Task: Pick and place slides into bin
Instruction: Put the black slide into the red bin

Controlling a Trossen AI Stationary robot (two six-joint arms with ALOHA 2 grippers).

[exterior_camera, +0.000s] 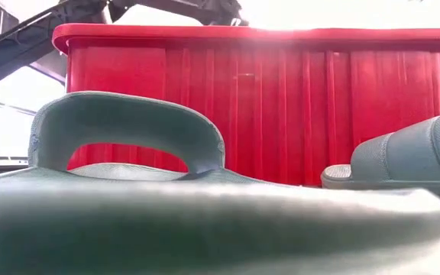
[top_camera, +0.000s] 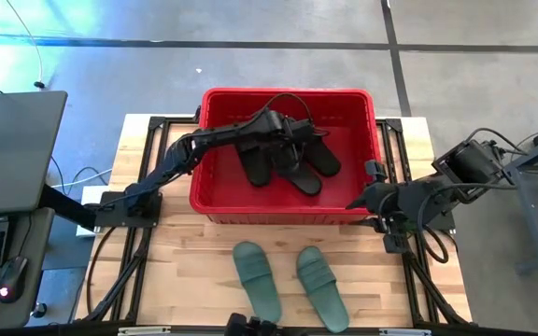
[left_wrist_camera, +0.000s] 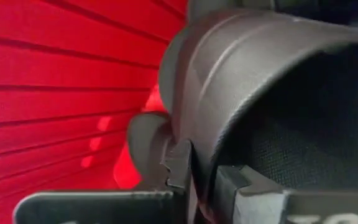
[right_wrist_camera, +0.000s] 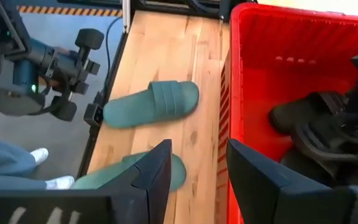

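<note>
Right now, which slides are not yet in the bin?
The two teal-green slides: they lie side by side on the wooden table, outside the red bin; every black slide is already inside.

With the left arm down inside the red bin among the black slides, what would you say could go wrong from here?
1. The left gripper is thinly pinched on a black slide's strap; if it doesn't let go cleanly, the slide may lift back out.
2. The right gripper, open, hangs above the bin's corner; a low swing could knock it.
3. Two green slides lie close together, so grabbing one may shove the other.
</note>
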